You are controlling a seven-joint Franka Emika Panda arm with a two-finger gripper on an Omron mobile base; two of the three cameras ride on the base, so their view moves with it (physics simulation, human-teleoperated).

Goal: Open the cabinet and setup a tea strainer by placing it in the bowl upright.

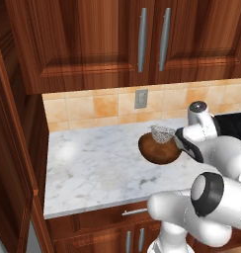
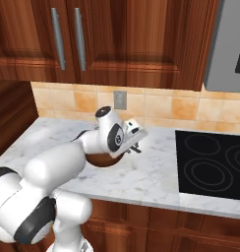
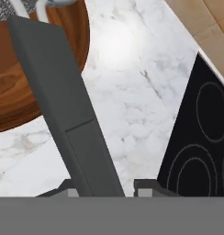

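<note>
Now the tea strainer (image 1: 162, 132) sits in the bowl (image 1: 158, 150) — gripper (image 2: 135, 146) beside it.

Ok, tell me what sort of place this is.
A home kitchen, by the look of it, and a rendered one: a marble counter under reddish-brown wall cabinets, a tan tiled backsplash, and a black glass cooktop set into the counter.

Your arm hid the bowl's (image 2: 103, 159) far half; the tea strainer (image 3: 22, 5) was cut by the frame's top; gripper (image 2: 136, 146) jaw state unreadable.
</note>
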